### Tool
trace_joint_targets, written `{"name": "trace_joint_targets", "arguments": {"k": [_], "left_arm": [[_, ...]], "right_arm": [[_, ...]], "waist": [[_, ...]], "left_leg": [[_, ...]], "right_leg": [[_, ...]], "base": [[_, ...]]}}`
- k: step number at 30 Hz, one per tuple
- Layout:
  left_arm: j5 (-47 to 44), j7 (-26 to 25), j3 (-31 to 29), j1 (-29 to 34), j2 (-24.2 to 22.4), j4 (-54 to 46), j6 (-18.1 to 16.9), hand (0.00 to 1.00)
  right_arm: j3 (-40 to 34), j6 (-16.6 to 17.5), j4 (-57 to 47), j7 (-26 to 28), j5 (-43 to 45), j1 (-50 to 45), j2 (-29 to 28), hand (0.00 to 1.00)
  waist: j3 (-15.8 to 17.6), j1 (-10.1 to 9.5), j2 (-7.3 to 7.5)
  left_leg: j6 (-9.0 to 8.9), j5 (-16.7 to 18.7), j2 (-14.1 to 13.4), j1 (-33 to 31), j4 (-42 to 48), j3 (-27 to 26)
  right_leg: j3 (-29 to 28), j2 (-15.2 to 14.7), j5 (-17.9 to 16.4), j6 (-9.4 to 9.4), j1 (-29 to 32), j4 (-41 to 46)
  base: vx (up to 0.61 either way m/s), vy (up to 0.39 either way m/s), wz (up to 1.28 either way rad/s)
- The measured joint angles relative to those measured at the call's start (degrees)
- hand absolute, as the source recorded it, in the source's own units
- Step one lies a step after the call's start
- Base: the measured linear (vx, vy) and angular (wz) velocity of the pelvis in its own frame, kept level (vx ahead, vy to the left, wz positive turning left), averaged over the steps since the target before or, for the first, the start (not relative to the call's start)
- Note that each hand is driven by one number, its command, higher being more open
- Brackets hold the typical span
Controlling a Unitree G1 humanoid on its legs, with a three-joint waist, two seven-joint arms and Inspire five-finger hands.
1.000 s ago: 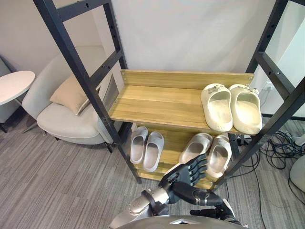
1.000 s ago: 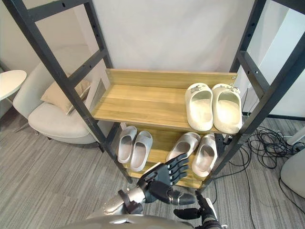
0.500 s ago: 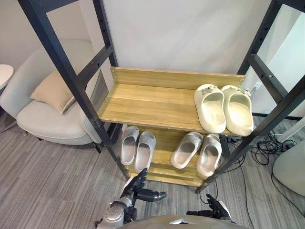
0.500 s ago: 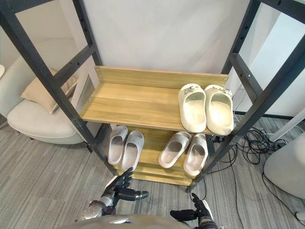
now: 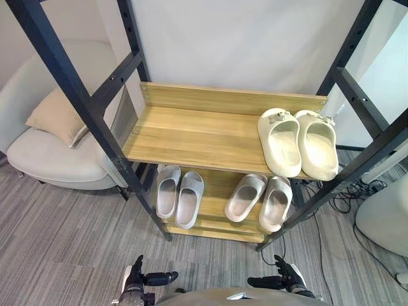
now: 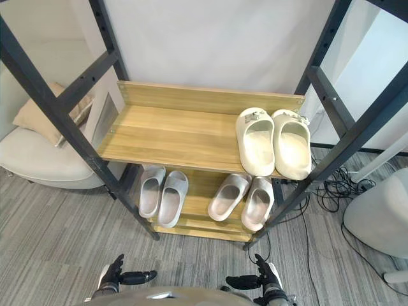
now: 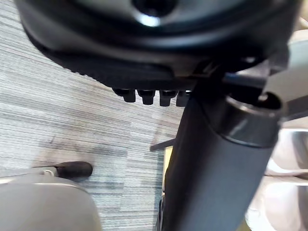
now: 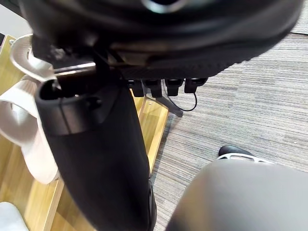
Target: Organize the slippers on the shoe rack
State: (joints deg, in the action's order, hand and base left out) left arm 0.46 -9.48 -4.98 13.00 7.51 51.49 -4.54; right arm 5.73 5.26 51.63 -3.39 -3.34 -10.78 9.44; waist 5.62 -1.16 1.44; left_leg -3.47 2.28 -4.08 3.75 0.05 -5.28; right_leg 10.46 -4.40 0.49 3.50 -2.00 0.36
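Left hand [image 5: 137,280] and right hand [image 5: 287,278] low over grey carpet [image 5: 64,242], fingers loosely straight, holding nothing, grey slippers [image 5: 180,197] and beige slippers [image 5: 260,201] paired on shoe rack [image 5: 191,134] lower shelf, cream slippers [image 5: 297,141] side by side at upper shelf's right end

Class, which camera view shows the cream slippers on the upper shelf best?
The right eye view: cream slippers whole, side by side. The left eye view matches it; the wrist views catch mere pale slipper edges.
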Motion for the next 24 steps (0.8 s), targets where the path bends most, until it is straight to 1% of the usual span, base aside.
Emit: {"name": "trace_joint_targets", "arguments": {"k": [1,3,4,5,6,7,8,9,10,11,12,13,14,15,16,17,18,19,20,21,22,23,24], "left_arm": [[-0.1,-0.1,-0.5,-0.7,0.0,0.0,0.0,1.0],[-1.0,-0.2,-0.5,-1.6,0.1,0.0,0.0,1.0],[-1.2,-0.3,-0.5,-1.9,0.2,-0.1,0.0,1.0],[-1.2,-0.4,-0.5,-2.2,0.0,-0.3,0.0,1.0],[-1.3,-0.5,-0.5,-2.4,0.0,-0.8,-0.2,1.0],[-1.3,-0.5,-0.5,-2.4,0.1,-0.8,-0.3,1.0],[-1.9,-0.7,-0.5,-2.3,0.0,-0.8,-0.4,1.0],[-2.4,-0.9,-0.5,-2.4,0.0,-1.0,-0.4,1.0],[-2.6,-1.0,-0.5,-2.5,0.0,-1.1,-0.4,1.0],[-2.6,-1.3,-0.3,-3.3,-0.6,-0.9,-0.3,1.0],[-2.7,-1.3,0.3,-3.7,-1.2,-1.0,-0.4,1.0],[-2.7,-1.3,0.4,-4.0,-1.3,-1.0,-0.4,1.0],[-2.9,-1.4,1.1,-4.2,-1.8,-0.8,-0.4,1.0],[-3.3,-1.3,1.9,-4.3,-2.2,-0.6,-0.4,1.0],[-3.3,-1.3,2.1,-4.2,-2.3,-0.5,-0.4,1.0],[-3.4,-1.3,2.6,-4.0,-2.4,-0.3,-0.4,1.0],[-3.3,-1.2,2.8,-4.4,-2.0,-0.1,-0.5,1.0],[-3.3,-1.2,3.2,-4.7,-1.5,0.0,-0.5,1.0],[-3.2,-1.1,4.1,-5.3,-1.0,0.2,-0.6,1.0],[-3.2,-0.9,4.0,-5.7,-0.9,0.5,-0.7,1.0],[-3.2,-1.0,4.0,-5.7,-0.7,0.6,-0.7,1.0],[-3.2,-1.0,4.0,-5.6,-0.7,0.7,-0.7,1.0],[-3.1,-1.1,4.1,-5.4,-0.8,1.1,-1.2,1.0]], "right_arm": [[0.0,0.0,0.5,-0.4,0.0,1.0,0.1,1.0],[0.0,-0.1,0.7,-1.0,0.0,1.7,0.1,1.0],[0.0,-0.1,0.7,-1.1,0.0,2.1,0.2,1.0],[0.0,-0.1,0.7,-1.1,0.0,2.2,0.2,1.0],[0.0,-0.1,0.7,-1.1,0.3,2.5,0.4,1.0],[0.0,-0.1,0.7,-1.1,0.5,2.3,0.2,1.0],[0.0,-0.1,0.8,-1.1,1.2,2.3,-0.1,1.0],[0.1,0.0,0.8,-1.1,1.2,2.5,-0.2,1.0],[0.1,0.0,0.8,-1.2,1.2,2.9,-0.5,1.0],[0.2,0.0,0.8,-1.4,1.3,4.2,-1.1,1.0],[0.3,0.0,0.8,-1.6,1.3,5.2,-1.2,1.0],[0.6,0.0,0.8,-1.7,1.3,5.6,-1.4,1.0],[1.2,0.0,0.8,-1.8,1.3,5.9,-1.7,1.0],[2.0,0.0,0.7,-1.6,1.2,6.2,-2.0,1.0],[2.3,0.1,0.7,-1.6,1.2,6.2,-1.9,1.0],[2.2,0.1,0.7,-1.9,1.2,6.7,-2.2,1.0],[1.9,0.1,0.7,-2.2,1.2,7.6,-2.7,1.0],[1.4,0.1,0.6,-2.3,1.2,7.9,-3.1,1.0],[0.5,0.3,0.4,-2.3,1.2,8.1,-3.6,1.0],[-0.1,0.2,0.5,-2.4,1.3,8.2,-3.6,1.0],[-0.3,0.2,0.5,-2.6,1.3,8.1,-3.4,1.0],[-0.3,0.2,0.6,-2.7,1.3,7.5,-3.3,1.0],[-0.4,0.2,0.8,-2.6,1.2,6.6,-3.3,1.0]], "waist": [[1.0,-0.14,0.12],[2.1,-0.16,0.47],[2.4,-0.22,0.47],[2.4,-0.36,0.21],[2.6,-0.3,0.39],[2.4,-0.35,0.59],[2.3,-0.79,0.8],[2.2,-1.48,1.07],[2.1,-1.64,1.23],[1.8,-1.74,0.01],[2.3,-1.94,-1.29],[2.5,-2.14,-1.89],[2.8,-2.55,-3.03],[3.4,-3.07,-3.95],[3.6,-3.27,-4.35],[4.1,-3.67,-4.95],[4.4,-3.7,-4.59],[4.5,-3.21,-4.22],[4.8,-2.74,-3.83],[5.2,-3.0,-3.38],[5.3,-2.91,-3.14],[5.3,-2.72,-3.01],[5.2,-2.28,-2.97]], "left_leg": [[0.2,0.8,0.0,-1.5,2.3,0.0],[0.74,2.5,0.6,-4.7,7.4,0.9],[1.07,2.9,0.9,-6.3,9.3,1.5],[1.36,3.1,0.5,-7.5,9.9,2.1],[1.34,3.0,1.2,-9.2,11.3,3.5],[1.23,2.9,1.6,-9.6,11.6,4.2],[0.87,2.6,2.1,-10.3,12.2,5.6],[0.39,2.1,2.6,-11.4,12.5,6.4],[0.08,1.6,2.8,-12.4,12.6,7.1],[-0.61,0.0,2.3,-15.0,12.2,9.4],[-0.98,-1.4,1.3,-16.0,10.9,11.3],[-1.16,-2.2,0.9,-16.2,10.0,12.2],[-1.8,-3.8,0.1,-16.1,7.8,13.8],[-1.97,-5.3,-0.5,-15.4,5.8,15.5],[-1.98,-6.1,-0.9,-15.3,5.0,16.1],[-2.67,-8.6,-1.7,-14.9,3.8,16.1],[-1.77,-13.0,-1.3,-15.1,1.5,14.1],[-1.1,-16.6,-0.7,-15.4,-0.6,12.7],[-0.56,-16.9,0.1,-16.6,0.7,10.0],[0.87,-11.1,0.7,-18.5,8.4,5.1],[1.51,-5.4,1.2,-18.9,15.6,2.0],[1.49,-2.7,1.2,-18.3,18.9,0.4],[1.48,1.9,-0.3,-16.0,23.5,-4.1]], "right_leg": [[-0.3,-0.6,-2.1,0.05,2.6,5.1],[-1.0,-2.1,-5.0,0.5,6.8,13.2],[-1.3,-2.5,-5.3,0.91,7.4,14.5],[-1.9,-2.6,-6.3,1.19,7.5,14.7],[-4.2,-3.3,-11.1,1.24,9.7,23.7],[-4.7,-3.3,-12.6,1.49,9.9,26.6],[-6.3,-3.1,-14.9,1.69,9.1,29.2],[-8.3,-2.4,-16.0,1.63,8.9,28.2],[-9.3,-2.1,-16.6,1.49,8.9,26.8],[-8.4,-0.9,-16.3,-0.18,9.0,22.8],[-6.6,0.5,-14.8,-0.91,8.9,20.3],[-5.8,1.0,-14.3,-1.14,8.9,19.5],[-4.3,1.9,-13.4,-1.67,8.4,18.0],[-2.6,2.9,-12.5,-2.36,7.2,16.4],[-1.6,3.3,-12.2,-2.65,6.7,15.9],[0.2,4.2,-11.7,-3.48,5.7,15.7],[2.0,3.4,-11.3,-4.26,5.6,14.8],[3.7,2.7,-10.7,-5.0,5.6,13.7],[5.7,1.8,-9.8,-5.58,5.7,12.3],[8.1,0.8,-9.2,-5.83,5.7,11.8],[10.5,-0.6,-9.1,-5.76,4.9,11.6],[11.9,-1.3,-9.0,-5.59,4.5,11.2],[15.1,-2.2,-8.5,-5.12,3.4,10.4]], "base": [[-0.07,0.029,-0.13],[-0.08,0.024,0.17],[-0.12,0.008,0.32],[-0.13,-0.045,0.51],[-0.09,-0.084,0.53],[-0.06,-0.123,0.65],[-0.08,-0.12,0.53],[-0.11,-0.123,0.51],[-0.16,-0.153,0.59],[-0.17,-0.163,0.71],[-0.18,-0.167,0.72],[-0.17,-0.157,0.62],[-0.14,-0.163,0.59],[-0.12,-0.16,0.61],[-0.08,-0.167,0.64],[-0.08,-0.146,0.72],[-0.12,-0.14,0.87],[-0.1,-0.065,0.96],[-0.11,-0.043,0.97],[-0.07,-0.02,1.11],[-0.09,-0.014,1.03],[-0.03,0.015,1.27],[-0.03,0.083,1.25]]}}
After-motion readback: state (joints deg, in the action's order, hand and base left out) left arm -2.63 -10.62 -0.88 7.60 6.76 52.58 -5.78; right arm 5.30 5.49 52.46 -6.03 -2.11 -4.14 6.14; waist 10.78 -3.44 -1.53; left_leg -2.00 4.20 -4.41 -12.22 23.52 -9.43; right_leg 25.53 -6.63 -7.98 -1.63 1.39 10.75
